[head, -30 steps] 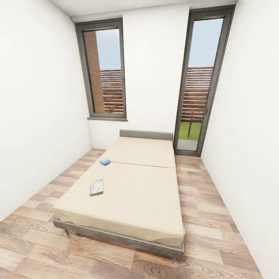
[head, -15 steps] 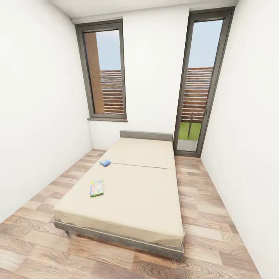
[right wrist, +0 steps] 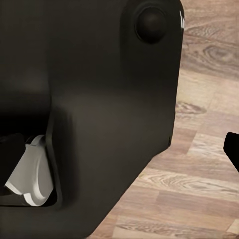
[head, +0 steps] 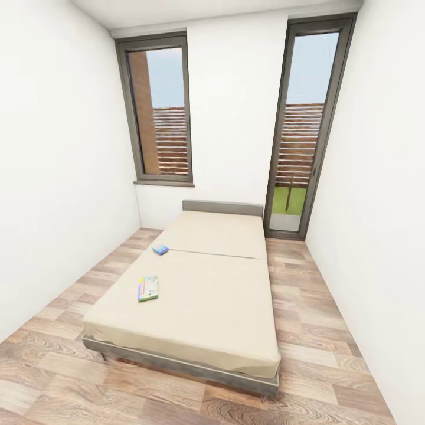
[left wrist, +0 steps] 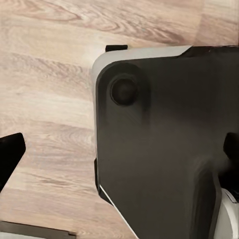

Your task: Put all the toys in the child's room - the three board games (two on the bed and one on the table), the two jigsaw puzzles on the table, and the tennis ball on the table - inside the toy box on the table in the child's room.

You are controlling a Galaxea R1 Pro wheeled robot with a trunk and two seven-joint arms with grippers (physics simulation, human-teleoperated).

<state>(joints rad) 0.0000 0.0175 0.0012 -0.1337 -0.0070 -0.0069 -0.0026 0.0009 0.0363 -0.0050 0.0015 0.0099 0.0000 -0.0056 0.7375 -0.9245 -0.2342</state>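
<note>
A low bed (head: 200, 295) with smooth beige cover and dark grey frame stands on wood-grain planks. Two flat printed board games lie on it: a pale green box (head: 148, 287), a small blue box (head: 160, 249) nearer the headboard. Grippers' state: both open and empty

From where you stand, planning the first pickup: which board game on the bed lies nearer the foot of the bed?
The pale green multicoloured box, the larger one. The small blue box lies farther up the bed, toward the headboard.
</note>
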